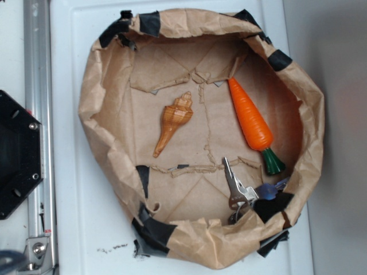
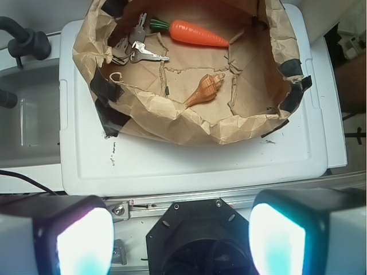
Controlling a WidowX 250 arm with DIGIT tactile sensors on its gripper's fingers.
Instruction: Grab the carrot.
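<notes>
While my claw (image 2: 180,238) hangs spread, well short of paper basket (image 1: 103,74), carrot (image 1: 250,119) lies inside near keys (image 1: 236,189); seashell (image 1: 173,123) apart.

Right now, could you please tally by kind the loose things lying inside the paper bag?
Toy carrot: 1
Seashell: 1
Bunch of keys: 1; the number of keys in it cannot be told
Total: 3
</notes>
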